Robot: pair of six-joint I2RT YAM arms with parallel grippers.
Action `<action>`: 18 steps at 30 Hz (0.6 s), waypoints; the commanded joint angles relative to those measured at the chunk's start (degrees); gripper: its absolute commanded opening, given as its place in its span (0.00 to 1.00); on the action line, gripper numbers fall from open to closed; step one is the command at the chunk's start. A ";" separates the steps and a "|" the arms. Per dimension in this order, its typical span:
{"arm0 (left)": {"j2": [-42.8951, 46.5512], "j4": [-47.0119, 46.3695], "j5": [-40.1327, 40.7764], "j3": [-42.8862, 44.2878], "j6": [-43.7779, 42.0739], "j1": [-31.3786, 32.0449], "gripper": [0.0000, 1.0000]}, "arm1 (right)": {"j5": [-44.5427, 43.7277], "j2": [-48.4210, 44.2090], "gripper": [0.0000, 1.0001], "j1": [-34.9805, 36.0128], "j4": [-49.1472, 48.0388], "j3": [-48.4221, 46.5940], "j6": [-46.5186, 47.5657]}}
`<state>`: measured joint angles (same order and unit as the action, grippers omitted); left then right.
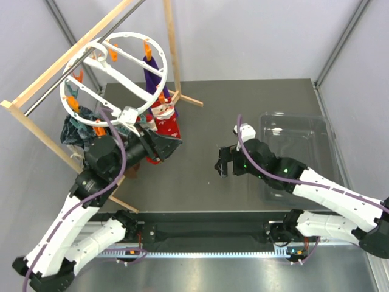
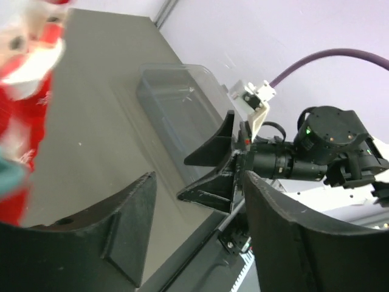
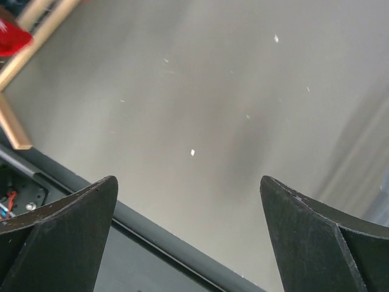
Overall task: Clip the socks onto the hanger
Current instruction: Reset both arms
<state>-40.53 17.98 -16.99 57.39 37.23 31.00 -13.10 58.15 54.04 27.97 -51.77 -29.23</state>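
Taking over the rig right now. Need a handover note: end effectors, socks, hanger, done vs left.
Left end effector: open, empty, close beside the short red Santa sock.
Right end effector: open, empty, over bare table near the clear plastic bin.
The white plastic ring hanger with orange clips hangs tilted at the pale wooden frame. The red sock hangs at its lower rim, next to the long purple socks.
Done: one red sock looks hung, but the clip's grip is not verifiable.
Left: confirm that clip. A second red sock is visible, partly behind the left end effector.

Overhead camera is looking down on the whole table (image 1: 200, 182); wrist cameras are hovering close above it, left one facing the right gripper (image 2: 185, 178).
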 commanded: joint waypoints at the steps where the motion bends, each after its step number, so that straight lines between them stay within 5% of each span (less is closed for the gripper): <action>1: -3.66 -8.40 8.50 -1.66 -1.26 6.67 0.66 | -2.80 -1.37 1.00 -0.69 -0.10 0.70 -2.49; 4: -7.80 -8.57 23.94 -1.31 -7.24 23.77 0.73 | -2.46 -1.28 1.00 -0.78 -0.98 1.40 -3.63; 7: -10.00 -10.85 33.41 -3.06 -11.11 33.12 0.75 | -1.66 -1.81 1.00 -0.87 -2.82 2.90 -3.81; 14: -7.02 -20.61 41.34 -19.39 -8.32 36.32 0.84 | -6.31 -7.24 1.00 -0.87 -4.93 8.95 -5.13; 18: 2.18 -24.74 42.31 -31.52 -4.37 36.41 0.88 | -7.55 -15.77 1.00 -0.78 -8.71 17.90 -6.54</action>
<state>-44.73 0.97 21.21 31.59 29.98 67.18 -17.54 48.62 53.74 24.10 -38.15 -33.98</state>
